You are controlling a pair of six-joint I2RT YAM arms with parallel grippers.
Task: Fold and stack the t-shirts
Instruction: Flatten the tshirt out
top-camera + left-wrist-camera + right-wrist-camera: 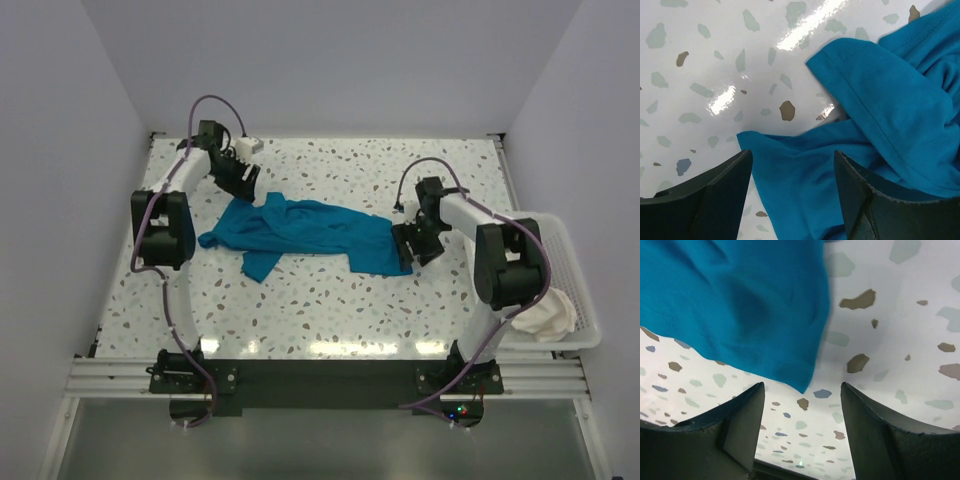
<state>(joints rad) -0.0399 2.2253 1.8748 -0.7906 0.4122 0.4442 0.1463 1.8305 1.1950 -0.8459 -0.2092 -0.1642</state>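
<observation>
From above, the teal t-shirt [320, 232] lies crumpled and stretched out sideways across the middle of the speckled worktop [330, 310], with one sleeve pointing toward the near edge. The left hand [243, 178] is at the shirt's far left end and the right hand [413, 245] is at its right end. A white mesh basket [578, 250] sits at the right edge of the worktop. A bunched white t-shirt [548, 315] lies in its near corner, well apart from the teal one. In the left wrist view, the left hand [792, 195] has its two dark fingers [715, 200] standing wide apart. The teal t-shirt [890, 100] fills the right side, one hemmed edge folded over another layer. Cloth runs under the gap between the fingers and nothing is clamped. Glossy worktop [700, 60] shows to the left. In the right wrist view, the right hand [802, 412] also has its fingers [890, 435] spread apart and grips nothing. The teal t-shirt [740, 305] covers the upper left. Its edge is slightly blurred, and a corner comes down to a point just above the gap between the fingers, touching neither. Bare worktop [900, 330] shows to the right.
</observation>
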